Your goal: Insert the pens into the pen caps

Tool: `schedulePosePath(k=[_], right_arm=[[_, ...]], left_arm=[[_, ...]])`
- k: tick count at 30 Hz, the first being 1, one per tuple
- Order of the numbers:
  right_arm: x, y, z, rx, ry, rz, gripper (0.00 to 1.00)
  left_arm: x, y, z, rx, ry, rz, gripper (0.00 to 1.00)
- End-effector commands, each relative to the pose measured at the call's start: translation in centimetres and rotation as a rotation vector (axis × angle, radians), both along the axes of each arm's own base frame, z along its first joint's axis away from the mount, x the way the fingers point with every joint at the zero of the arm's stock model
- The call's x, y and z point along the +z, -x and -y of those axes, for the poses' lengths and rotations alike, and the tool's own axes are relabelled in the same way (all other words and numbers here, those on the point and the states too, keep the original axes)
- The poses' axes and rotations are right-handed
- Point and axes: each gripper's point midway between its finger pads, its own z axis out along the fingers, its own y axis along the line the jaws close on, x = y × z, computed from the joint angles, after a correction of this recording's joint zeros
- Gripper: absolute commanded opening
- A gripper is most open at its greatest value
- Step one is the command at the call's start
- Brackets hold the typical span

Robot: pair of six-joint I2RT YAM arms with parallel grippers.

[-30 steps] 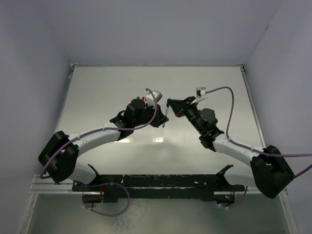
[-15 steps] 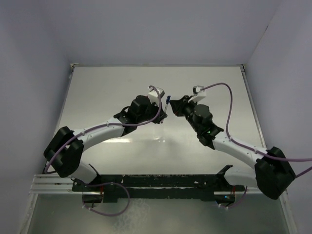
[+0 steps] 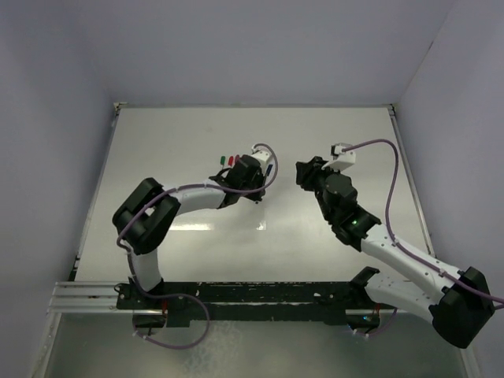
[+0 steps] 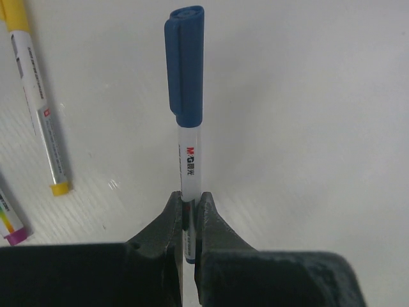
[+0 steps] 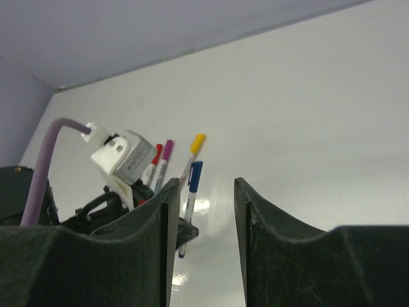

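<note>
A glossy white worktop (image 3: pixel 197 134) lies between pale lilac walls (image 3: pixel 260 47) at 9, 12 and 3 o'clock, with a black rail (image 3: pixel 260 293) at 6.

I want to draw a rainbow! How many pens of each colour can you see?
blue pen: 1
yellow pen: 1
purple pen: 1
red pen: 1
green pen: 1
Total: 5

The blue pen (image 4: pixel 190 160), white-barrelled, blue cap (image 4: pixel 186 64) on, is pinched near its tail by the left gripper (image 4: pixel 189 198). Left of it lie the capped yellow pen (image 4: pixel 38 109) and a purple pen (image 4: pixel 11 225).
</note>
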Motion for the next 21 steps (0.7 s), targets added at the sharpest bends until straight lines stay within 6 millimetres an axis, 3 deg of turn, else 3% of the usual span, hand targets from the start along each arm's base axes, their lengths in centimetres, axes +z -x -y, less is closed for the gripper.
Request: schedulePosePath(k=[1, 12, 21], right_arm=[[-0.9, 0.0, 1.3, -0.063, 0.046, -0.049, 0.41], [-3.5, 0.4, 1.2, -0.052, 0.066, -0.109, 0.42], [-4.6, 0.7, 1.4, -0.061, 0.067, -0.135, 0.42]], left_arm=[[1.2, -3.8, 0.6, 0.044, -0.094, 0.069, 0.00], [-0.7, -9.1, -1.0, 0.170, -0.197, 0.014, 0.03], [-3.3, -9.6, -1.8, 0.173, -0.275, -0.068, 0.07]])
